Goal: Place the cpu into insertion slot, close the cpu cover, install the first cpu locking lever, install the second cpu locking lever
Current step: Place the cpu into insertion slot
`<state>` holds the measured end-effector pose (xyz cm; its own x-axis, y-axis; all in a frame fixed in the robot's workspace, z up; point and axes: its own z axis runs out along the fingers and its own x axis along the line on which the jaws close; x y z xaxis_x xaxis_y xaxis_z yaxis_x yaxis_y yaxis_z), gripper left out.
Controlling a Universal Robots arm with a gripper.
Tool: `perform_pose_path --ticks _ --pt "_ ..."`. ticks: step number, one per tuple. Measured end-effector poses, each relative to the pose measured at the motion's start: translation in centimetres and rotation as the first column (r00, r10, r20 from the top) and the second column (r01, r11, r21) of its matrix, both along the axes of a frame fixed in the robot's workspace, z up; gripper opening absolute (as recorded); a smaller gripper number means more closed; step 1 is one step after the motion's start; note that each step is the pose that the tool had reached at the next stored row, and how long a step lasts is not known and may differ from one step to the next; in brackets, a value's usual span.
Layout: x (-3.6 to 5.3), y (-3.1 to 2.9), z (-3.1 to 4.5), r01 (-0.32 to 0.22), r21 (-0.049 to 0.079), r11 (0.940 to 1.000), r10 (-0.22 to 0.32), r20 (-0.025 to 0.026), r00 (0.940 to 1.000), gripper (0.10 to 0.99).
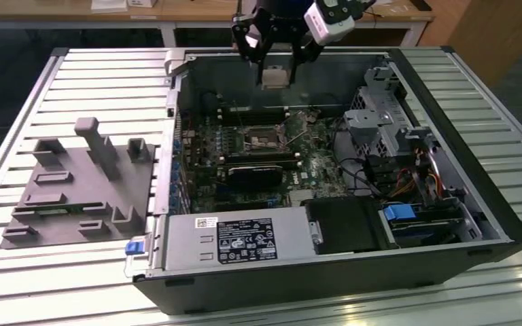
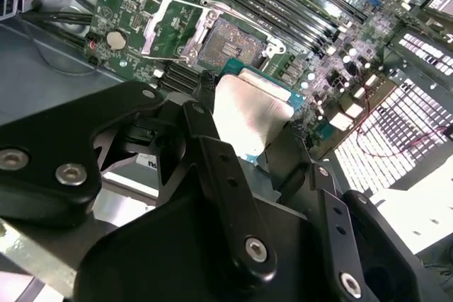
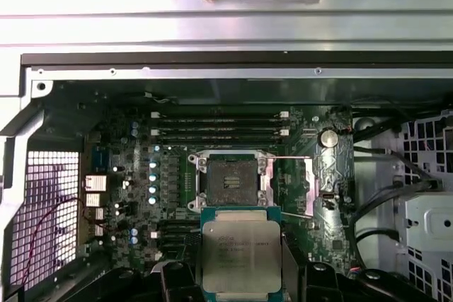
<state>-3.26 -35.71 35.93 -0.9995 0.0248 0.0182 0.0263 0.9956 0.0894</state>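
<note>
Gripper (image 1: 274,66) (pointing down) holds the cpu (image 1: 276,77) high over the insertion slot (image 1: 266,139).

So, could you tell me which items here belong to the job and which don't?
Job: silver-grey square cpu, held in the end effector; dark square insertion slot; metal-frame cpu cover, open.
Incidental: grey moulded fixture tray; long black memory slots.

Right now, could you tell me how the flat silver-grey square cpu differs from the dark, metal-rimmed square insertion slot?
The silver-grey square cpu is held in the gripper above the open black case; the dark square insertion slot sits fixed in the green circuit board. The cpu shows a pale, printed metal top; the insertion slot is dark inside a bright metal rim, and empty. Both are square and look alike in footprint.
</note>
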Motion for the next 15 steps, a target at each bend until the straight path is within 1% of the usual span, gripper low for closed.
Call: perform_pose_path --ticks 15 --pt "-0.17 0.02 -2.22 0.0 -0.007 1.0 0.0 0.0 1.0 0.533"
